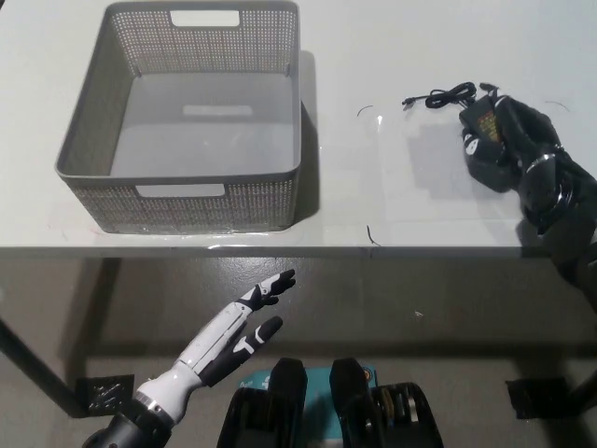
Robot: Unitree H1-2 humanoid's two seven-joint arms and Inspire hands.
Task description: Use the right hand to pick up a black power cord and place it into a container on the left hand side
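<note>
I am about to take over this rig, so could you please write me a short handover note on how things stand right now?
Right hand: black, over the white table's right side, closed on the black power cord's adapter; its thin lead trails on the table.
Left hand: white, resting open below the table edge.
Grey perforated plastic basket: on the left, nothing visible inside.
Done: cord gripped.
Left: carry it across and release it in the basket.
</note>
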